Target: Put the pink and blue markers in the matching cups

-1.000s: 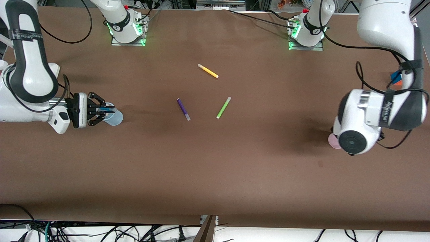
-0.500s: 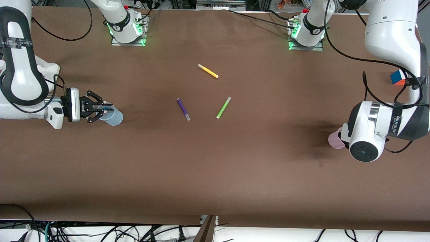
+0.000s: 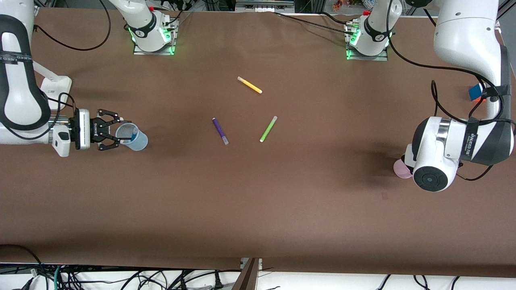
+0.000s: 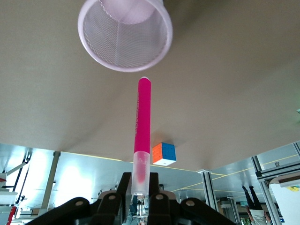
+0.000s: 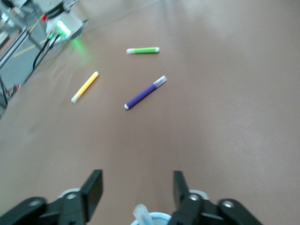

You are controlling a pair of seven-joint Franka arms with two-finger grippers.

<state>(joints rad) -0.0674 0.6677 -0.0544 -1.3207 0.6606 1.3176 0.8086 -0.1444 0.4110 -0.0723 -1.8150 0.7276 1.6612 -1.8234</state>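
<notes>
The pale blue cup (image 3: 137,140) stands near the right arm's end of the table. The blue marker (image 3: 132,137) stands in it, and its pale cap (image 5: 142,214) shows in the right wrist view. My right gripper (image 3: 109,129) is open and empty beside the cup, toward the right arm's end. My left gripper (image 4: 140,187) is shut on the cap end of the pink marker (image 4: 142,122), whose other end points at the pink cup's (image 4: 125,33) open mouth, a little short of its rim. In the front view the left wrist hides all but an edge of the pink cup (image 3: 400,168).
A purple pen (image 3: 220,130), a green pen (image 3: 268,129) and a yellow pen (image 3: 249,85) lie mid-table. A colour cube (image 3: 475,92) sits near the left arm's end.
My right gripper has opened and let the blue marker drop into the blue cup. The left arm has shifted slightly over the pink cup.
</notes>
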